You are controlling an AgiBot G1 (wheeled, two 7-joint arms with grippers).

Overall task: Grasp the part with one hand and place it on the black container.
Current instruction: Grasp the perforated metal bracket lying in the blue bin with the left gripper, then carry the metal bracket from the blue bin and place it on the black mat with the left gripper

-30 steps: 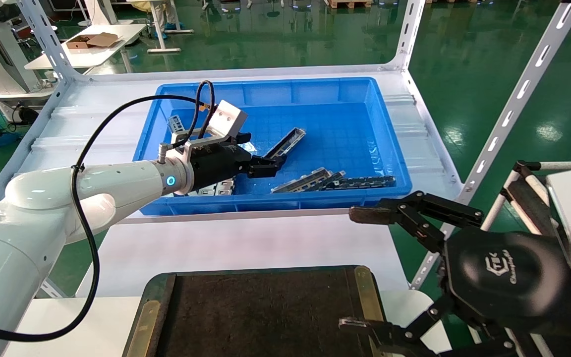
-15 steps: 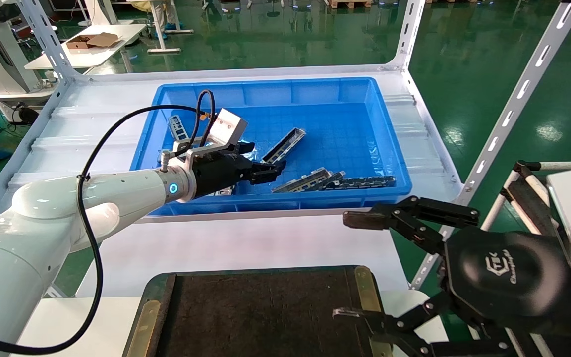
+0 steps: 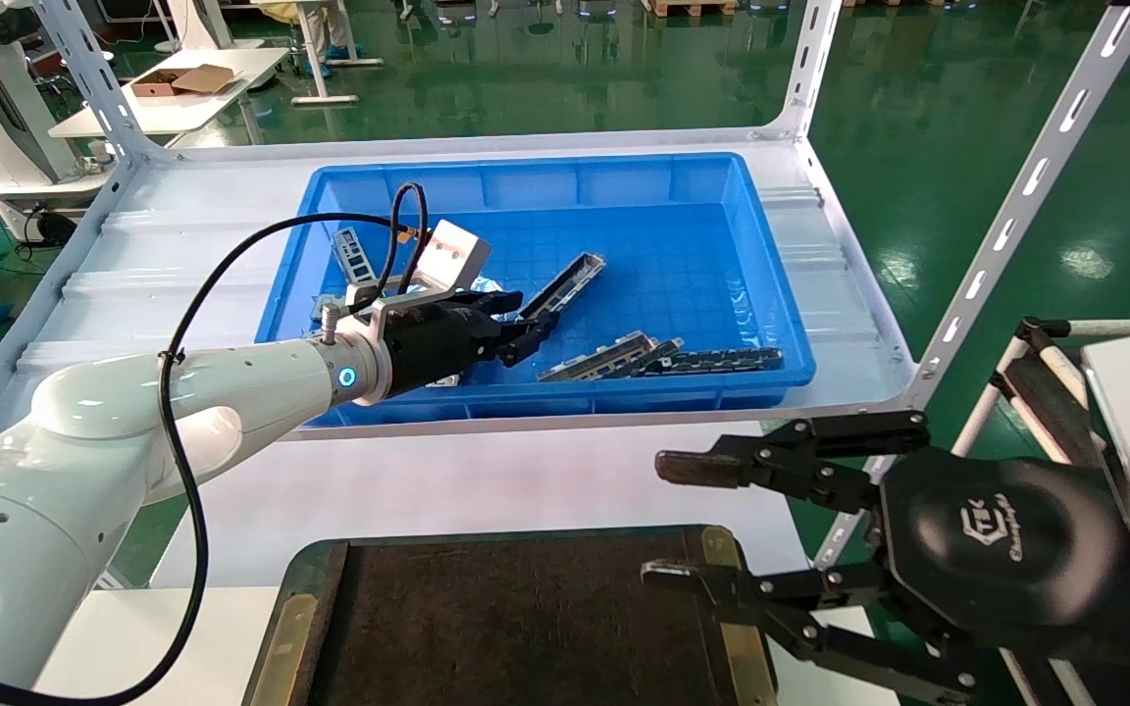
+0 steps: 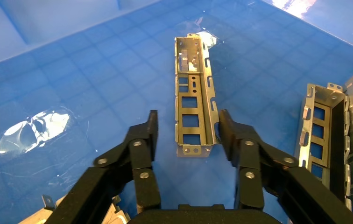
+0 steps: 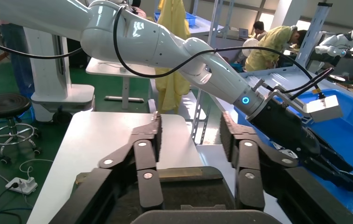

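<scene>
The part [image 3: 566, 283] lies slanted on the floor of the blue bin; in the left wrist view it is a grey trough [image 4: 193, 100] with rectangular cut-outs. My left gripper [image 3: 526, 335] is open, low in the bin. Its fingertips straddle the part's near end [image 4: 186, 123], one finger close against the part's side. The black container [image 3: 526, 618] sits at the near edge, below the bin. My right gripper [image 3: 675, 520] hangs open over the container's right edge, holding nothing; the right wrist view shows its fingers [image 5: 191, 128] above the dark tray [image 5: 174, 175].
The blue bin [image 3: 565, 181] stands on a white shelf framed by slotted uprights [image 3: 1016, 206]. More grey bars [image 3: 658, 358] lie along its front wall, seen beside the left gripper [image 4: 324, 126]. Flat plates [image 3: 349, 245] rest at its left side.
My left gripper has shifted slightly and turned its tips toward the part's near end. My right gripper has stayed almost in place, over the container's right edge.
</scene>
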